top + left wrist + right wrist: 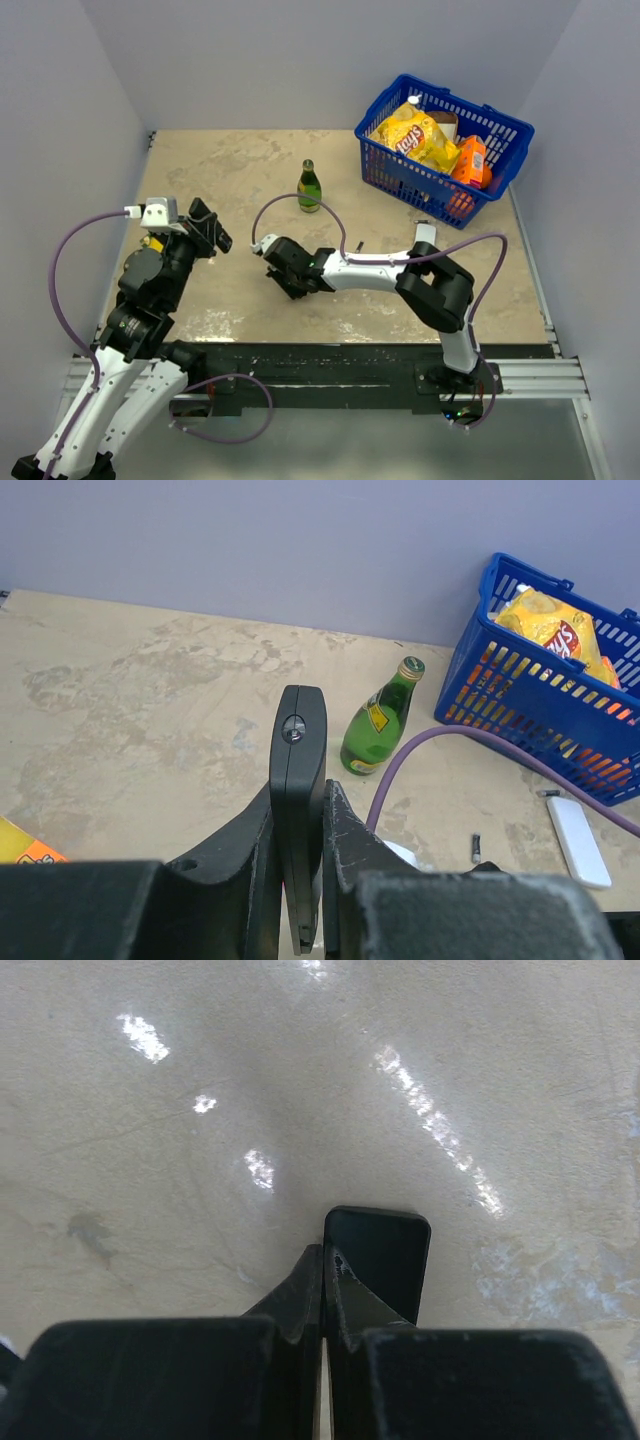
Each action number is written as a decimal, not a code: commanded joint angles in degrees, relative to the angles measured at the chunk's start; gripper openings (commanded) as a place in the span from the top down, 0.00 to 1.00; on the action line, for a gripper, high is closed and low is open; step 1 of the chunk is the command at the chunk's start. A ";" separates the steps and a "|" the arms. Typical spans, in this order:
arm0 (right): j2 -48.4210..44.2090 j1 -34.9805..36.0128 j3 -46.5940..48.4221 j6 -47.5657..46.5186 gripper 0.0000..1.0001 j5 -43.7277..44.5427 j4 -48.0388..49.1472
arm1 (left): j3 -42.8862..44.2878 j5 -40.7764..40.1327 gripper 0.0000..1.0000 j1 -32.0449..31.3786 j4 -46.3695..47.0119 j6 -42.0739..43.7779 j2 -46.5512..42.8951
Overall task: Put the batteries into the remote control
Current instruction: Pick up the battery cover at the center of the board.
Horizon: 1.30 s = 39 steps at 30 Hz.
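Remote control (298, 745) off table, edge-on, pinched between left gripper (300, 798) jaws. One battery (476, 842) on table near white device (578, 840), seen in left wrist and top external views. Right gripper (323, 1260) jaws pressed together, tips at near edge of black cover piece (385, 1250) lying flat, shown only by right wrist view. Green bottle (309, 187), blue basket (400, 175) beyond.
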 commanded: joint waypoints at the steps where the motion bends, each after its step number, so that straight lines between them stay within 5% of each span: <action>1: -4.97 0.10 1.82 2.32 1.00 -6.76 2.45 | -0.39 -0.47 1.00 -0.09 1.66 1.12 -0.61; 11: -14.74 -8.86 -16.19 22.19 1.00 -25.08 32.88 | -0.39 -0.20 1.00 -0.09 1.75 0.86 -0.70; 17: -12.99 -4.48 -6.64 12.98 0.73 -12.97 11.99 | -0.47 -0.12 1.00 -0.09 1.83 0.86 -0.96; 23: -4.12 -0.52 8.74 19.54 0.59 1.63 -10.25 | -0.47 -0.20 1.00 -0.18 1.75 0.95 -1.40; 39: 6.17 3.61 19.21 24.30 0.58 9.81 -21.17 | -0.65 -0.20 1.00 -1.50 1.57 0.94 -3.07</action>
